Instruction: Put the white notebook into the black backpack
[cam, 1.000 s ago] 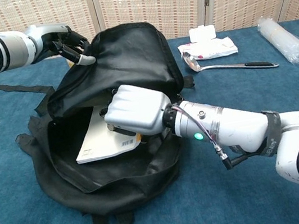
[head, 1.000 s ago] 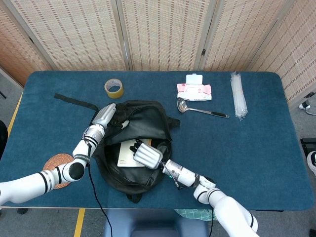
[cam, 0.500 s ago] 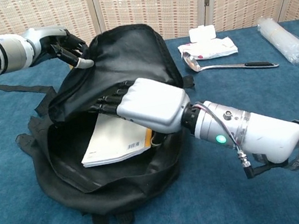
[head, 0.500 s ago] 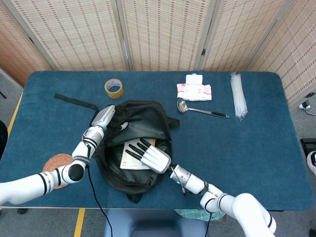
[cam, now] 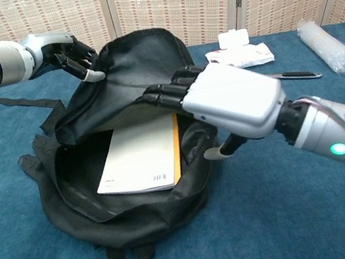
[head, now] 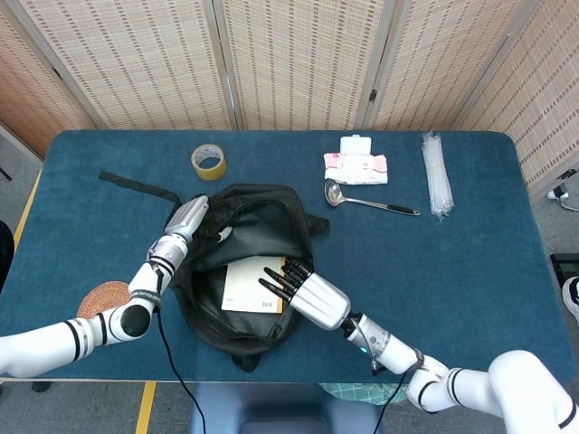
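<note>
The right hand [cam: 233, 100] has let go and lifted, fingers [cam: 164, 95] spread; the notebook [cam: 142, 155] lies inside the backpack [cam: 140, 217], whose flap the left hand [cam: 62, 52] pinches.

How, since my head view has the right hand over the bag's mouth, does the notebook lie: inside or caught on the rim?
Observer: Chest view shows the white notebook lying flat inside the black backpack, its far end tucked under the flap.
Operator: Is my right hand gripping it?
Observer: No. The right hand is above the notebook with fingers stretched out by the flap's edge, holding nothing.
Operator: And is the flap up?
Observer: Yes. The left hand pinches the flap's edge and holds it raised clear of the notebook.
</note>
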### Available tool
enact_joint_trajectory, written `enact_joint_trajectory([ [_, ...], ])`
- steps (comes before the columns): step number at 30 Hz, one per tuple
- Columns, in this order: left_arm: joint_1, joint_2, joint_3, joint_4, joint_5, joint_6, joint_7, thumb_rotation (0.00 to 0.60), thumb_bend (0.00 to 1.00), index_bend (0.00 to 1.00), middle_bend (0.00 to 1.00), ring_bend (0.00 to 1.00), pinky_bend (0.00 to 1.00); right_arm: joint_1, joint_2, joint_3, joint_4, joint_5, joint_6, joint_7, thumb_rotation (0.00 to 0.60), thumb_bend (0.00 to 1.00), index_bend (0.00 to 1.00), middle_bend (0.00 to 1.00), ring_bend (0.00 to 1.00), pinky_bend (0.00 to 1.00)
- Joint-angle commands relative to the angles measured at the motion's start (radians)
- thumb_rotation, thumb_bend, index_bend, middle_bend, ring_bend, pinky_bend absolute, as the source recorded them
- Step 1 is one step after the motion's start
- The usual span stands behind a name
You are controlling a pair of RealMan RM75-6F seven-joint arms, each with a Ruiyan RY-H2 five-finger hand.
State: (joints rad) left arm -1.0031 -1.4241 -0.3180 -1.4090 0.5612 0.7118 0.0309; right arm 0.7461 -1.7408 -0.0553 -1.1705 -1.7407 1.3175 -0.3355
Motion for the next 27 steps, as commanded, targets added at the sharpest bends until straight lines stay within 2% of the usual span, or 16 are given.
enact_joint_trajectory([
  [1, 0.013, 0.012, 0.006, -0.024, 0.020, 0.005, -0.005, 0.600, 0.47, 0.56, 0.30, 0.21, 0.06, -0.083, 0.120, -0.035, -0.123, -0.011, 0.081, -0.049, 0.600, 0.14, 0.00, 0.14, 0.24, 0.15],
  [7, 0.050, 0.059, 0.019, -0.095, 0.074, 0.000, -0.026, 0.600, 0.40, 0.34, 0.25, 0.16, 0.02, -0.180, 0.259, -0.064, -0.216, -0.005, 0.163, -0.052, 0.600, 0.13, 0.02, 0.16, 0.26, 0.16],
  [10, 0.082, 0.080, 0.014, -0.123, 0.113, 0.013, -0.063, 0.600, 0.38, 0.30, 0.23, 0.16, 0.02, -0.220, 0.312, -0.070, -0.243, 0.005, 0.186, -0.046, 0.600, 0.13, 0.03, 0.16, 0.26, 0.16],
  [14, 0.133, 0.110, 0.012, -0.154, 0.176, 0.032, -0.116, 0.600, 0.38, 0.29, 0.23, 0.16, 0.02, -0.259, 0.365, -0.064, -0.271, 0.022, 0.206, -0.024, 0.600, 0.13, 0.03, 0.16, 0.26, 0.17],
  [18, 0.186, 0.139, 0.035, -0.175, 0.246, 0.077, -0.131, 0.600, 0.38, 0.30, 0.23, 0.16, 0.02, -0.287, 0.411, -0.048, -0.287, 0.054, 0.209, 0.027, 0.600, 0.15, 0.07, 0.17, 0.27, 0.22],
  [24, 0.287, 0.130, 0.084, -0.165, 0.346, 0.283, -0.088, 0.600, 0.39, 0.37, 0.23, 0.19, 0.02, -0.314, 0.513, -0.027, -0.307, 0.107, 0.185, 0.135, 0.600, 0.23, 0.14, 0.25, 0.39, 0.39],
  [27, 0.349, 0.129, 0.113, -0.166, 0.405, 0.396, -0.067, 0.600, 0.39, 0.37, 0.23, 0.19, 0.02, -0.352, 0.536, -0.007, -0.314, 0.146, 0.212, 0.180, 0.600, 0.26, 0.16, 0.30, 0.40, 0.40],
])
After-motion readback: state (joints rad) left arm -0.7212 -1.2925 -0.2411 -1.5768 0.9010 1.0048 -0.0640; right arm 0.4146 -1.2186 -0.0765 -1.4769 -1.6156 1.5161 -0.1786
